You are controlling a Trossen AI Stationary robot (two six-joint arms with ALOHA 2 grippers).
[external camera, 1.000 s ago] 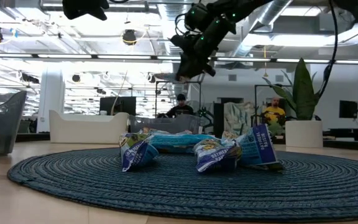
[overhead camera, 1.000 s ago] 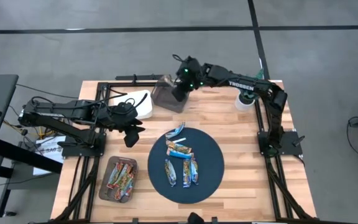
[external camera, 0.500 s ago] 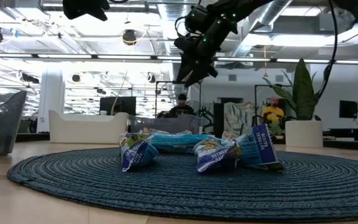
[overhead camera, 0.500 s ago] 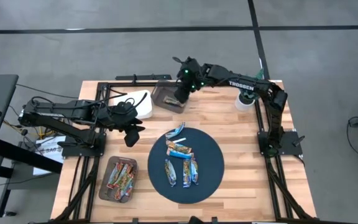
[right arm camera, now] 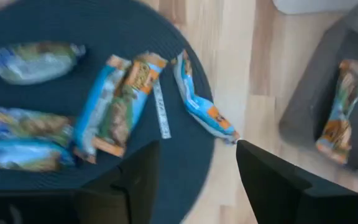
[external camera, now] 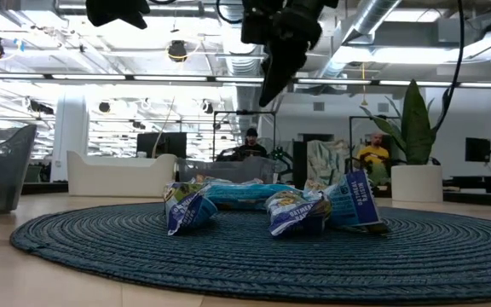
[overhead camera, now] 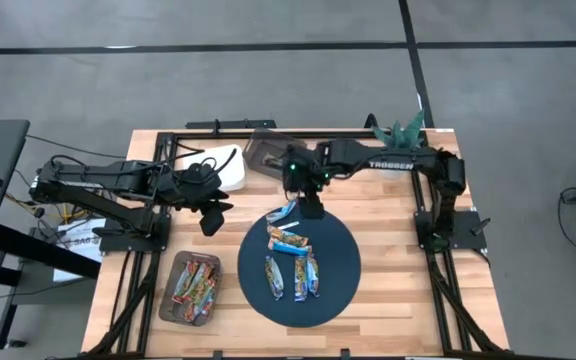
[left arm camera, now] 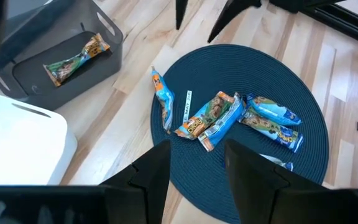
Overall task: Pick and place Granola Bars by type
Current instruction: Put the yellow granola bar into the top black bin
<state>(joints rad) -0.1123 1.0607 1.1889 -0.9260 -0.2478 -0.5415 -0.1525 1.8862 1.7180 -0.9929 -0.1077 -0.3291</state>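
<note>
Several granola bars point(overhead camera: 293, 262) in blue and orange wrappers lie flat on a round dark blue mat point(overhead camera: 338, 290). One blue bar point(overhead camera: 285, 211) lies across the mat's far left rim, beside a thin white strip point(right arm camera: 161, 117). My right gripper point(overhead camera: 310, 208) hangs open and empty above that rim, and the bar point(right arm camera: 201, 106) lies ahead of its fingers. One bar point(left arm camera: 73, 57) lies in the far grey bin point(overhead camera: 268, 152). My left gripper point(overhead camera: 211, 215) is open and empty, raised over the table left of the mat.
A second bin point(overhead camera: 192, 287) at the near left holds several bars. A white container point(overhead camera: 223, 165) stands left of the grey bin. A potted plant point(overhead camera: 400, 128) stands at the far right. Black frame rails run along the table's sides.
My right gripper has swung from over the far grey bin toward the table's near edge and now hangs over the mat's far left rim. The bars on the mat have not moved.
</note>
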